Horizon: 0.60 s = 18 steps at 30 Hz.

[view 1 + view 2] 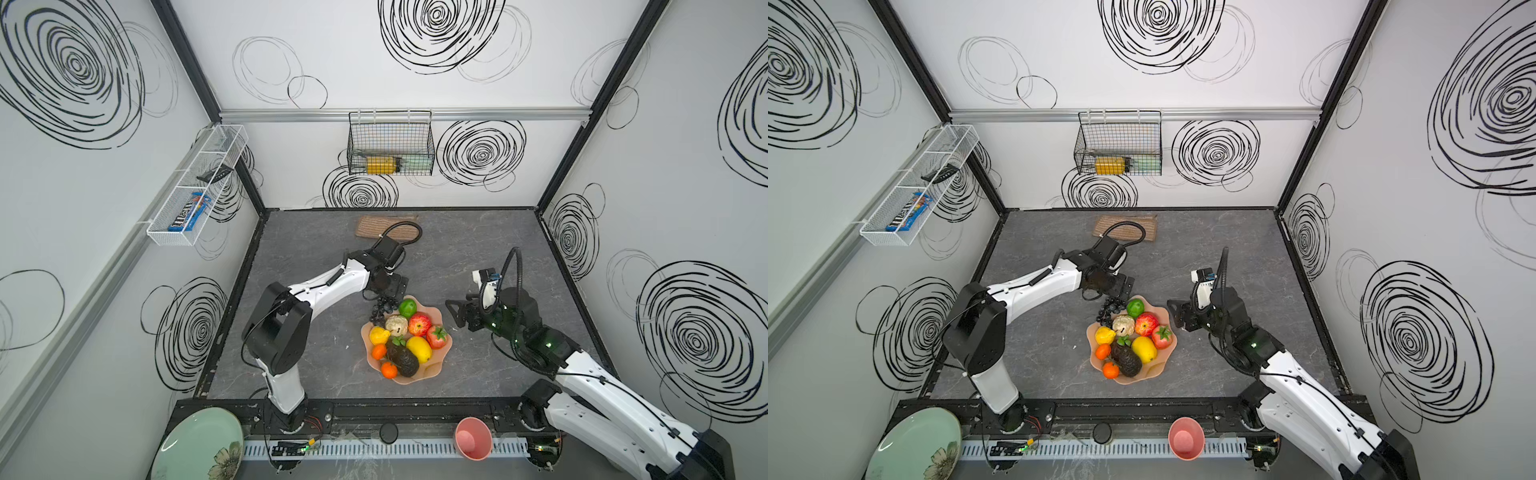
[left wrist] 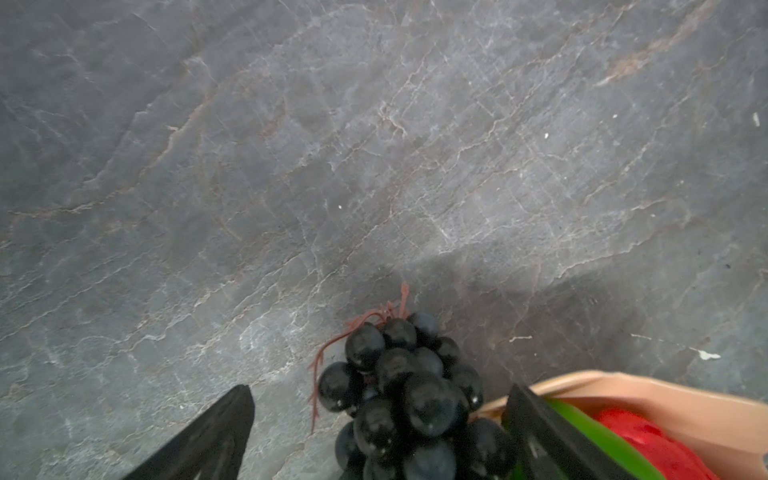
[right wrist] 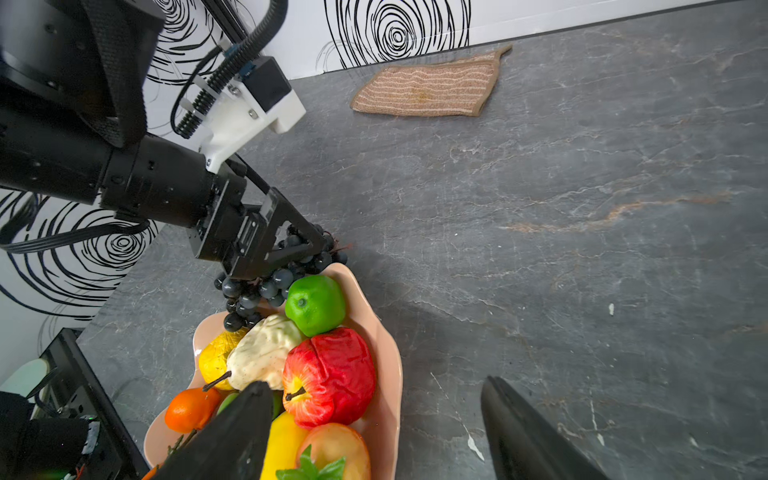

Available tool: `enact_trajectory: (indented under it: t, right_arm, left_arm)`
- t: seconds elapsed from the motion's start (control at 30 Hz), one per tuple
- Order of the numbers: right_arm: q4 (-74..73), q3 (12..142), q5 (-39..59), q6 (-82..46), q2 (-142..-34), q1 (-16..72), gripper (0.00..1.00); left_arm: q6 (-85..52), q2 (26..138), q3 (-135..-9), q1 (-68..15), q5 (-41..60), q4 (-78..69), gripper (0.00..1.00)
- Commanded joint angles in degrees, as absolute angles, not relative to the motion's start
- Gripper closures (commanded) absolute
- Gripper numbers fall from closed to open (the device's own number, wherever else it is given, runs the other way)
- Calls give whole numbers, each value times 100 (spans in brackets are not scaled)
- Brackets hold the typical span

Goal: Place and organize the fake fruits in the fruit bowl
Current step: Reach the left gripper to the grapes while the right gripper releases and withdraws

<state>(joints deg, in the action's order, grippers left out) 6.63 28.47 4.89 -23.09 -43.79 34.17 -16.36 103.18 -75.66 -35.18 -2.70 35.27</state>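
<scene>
Fruit bowl point(image 1: 433, 367), peach-pink with a wavy rim, is sitting near the middle of the grey marbled table point(image 1: 316, 249). Inside it the fake fruits are crowding together: green lime point(image 1: 407, 308) is lying at the far edge, with cream pear point(image 1: 396, 325), red apple point(image 1: 419, 323) and strawberry point(image 1: 437, 336) sitting in a row nearer the front. Two yellow lemons point(image 1: 419, 348) are lying in the middle band, and a dark avocado point(image 1: 402, 357) is resting between them and two oranges point(image 1: 379, 351) at the left rim. Black grape bunch point(image 2: 407, 395) is lying across the bowl's far-left rim, just beside the lime, with part of it hanging outside over the table. Left gripper point(image 2: 380, 390) is hovering over the bunch with its fingers spread wide to either side, one finger standing clear of the grapes. Right gripper point(image 1: 454, 312) is hanging just beside the bowl's right rim with its jaws spread and nothing between them. Tan woven mat point(image 3: 428, 89) is lying near the back wall, well apart from the bowl.
</scene>
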Motion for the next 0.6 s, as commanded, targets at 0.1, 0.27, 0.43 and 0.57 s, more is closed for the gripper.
enact_trajectory:
  t: [0.1,0.27,0.43,0.57]
  right_arm:
    - [460,2686,497,-2197,-4280,3341,15]
    - [458,2629,535,-2167,-4267,3305,15]
    - [492,2601,521,-2162,-4211,3296,15]
    - [501,2589,522,-2153,-4203,3287,15]
  left_arm:
    - [-1553,10603,-7683,-3577,-80,3727,8]
    - [-1632,10691,-7654,-3578,47,3592,17]
    - [-1709,10667,-7579,-3586,222,3396,29]
    - [-1822,10492,-7498,-3604,233,3265,38]
